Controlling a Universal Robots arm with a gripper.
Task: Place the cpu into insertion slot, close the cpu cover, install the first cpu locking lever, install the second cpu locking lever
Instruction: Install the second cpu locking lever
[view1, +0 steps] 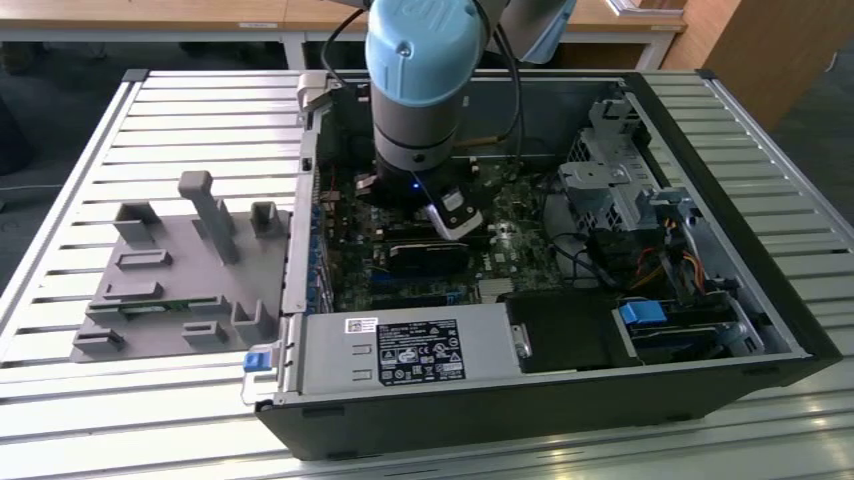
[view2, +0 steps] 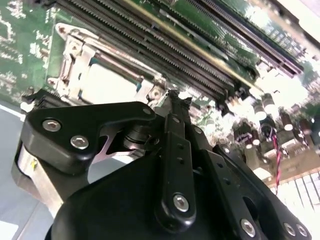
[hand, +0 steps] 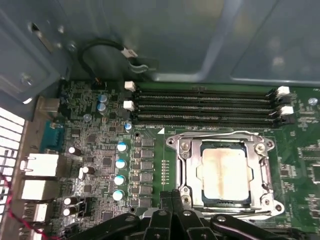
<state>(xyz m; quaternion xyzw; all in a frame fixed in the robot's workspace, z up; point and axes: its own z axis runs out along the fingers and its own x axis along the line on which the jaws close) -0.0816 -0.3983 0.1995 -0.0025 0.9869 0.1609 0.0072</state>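
The cpu (hand: 225, 172), a pale silvery square with a brownish stain, lies in the insertion slot (hand: 184, 165) on the green board. The cpu cover (hand: 261, 170), a silvery metal frame, lies flat around it. A thin wire locking lever (hand: 215, 134) runs along the cover's side next to the memory slots. My gripper (hand: 171, 196) has its black fingers pressed together, shut, right at one corner of the socket frame. In the second wrist view the gripper (view2: 173, 96) sits just beside the cover (view2: 75, 55) and the cpu (view2: 107, 85). In the exterior view the gripper (view1: 454, 222) reaches down inside the open computer case.
Several long black memory slots (hand: 205, 105) run beside the socket. Blue-topped capacitors (hand: 120, 162) and rear ports (hand: 37, 165) stand on the other side. A black graphics card (view1: 427, 258), power supply (view1: 400, 350), drive cage (view1: 614, 180) and case walls (hand: 200, 40) crowd in. A grey fixture (view1: 174, 270) sits outside.
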